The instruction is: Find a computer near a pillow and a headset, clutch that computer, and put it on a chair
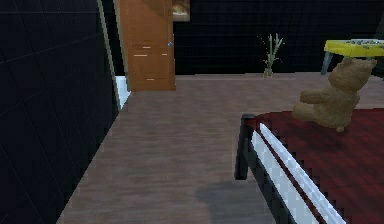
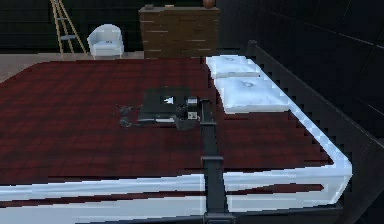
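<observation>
A dark flat computer (image 2: 158,104) lies on the bed's dark red checked cover (image 2: 80,130). Two white pillows (image 2: 245,85) lie side by side to its right, at the head of the bed. A small dark thing (image 2: 130,116), perhaps the headset, lies at the computer's left edge. My arm (image 2: 213,170) rises from the bottom edge and reaches over the bed. The gripper (image 2: 174,114) is at the computer's right side, and I cannot tell whether it holds anything. A white armchair (image 2: 105,40) stands beyond the bed at the upper left.
A wooden dresser (image 2: 180,30) stands behind the bed and a wooden easel (image 2: 65,28) left of the armchair. In the forward view a bed corner (image 1: 245,140) with a teddy bear (image 1: 335,95) is at the right, and there is a wooden cabinet (image 1: 150,45), a plant in a vase (image 1: 270,55) and open wood floor (image 1: 170,150).
</observation>
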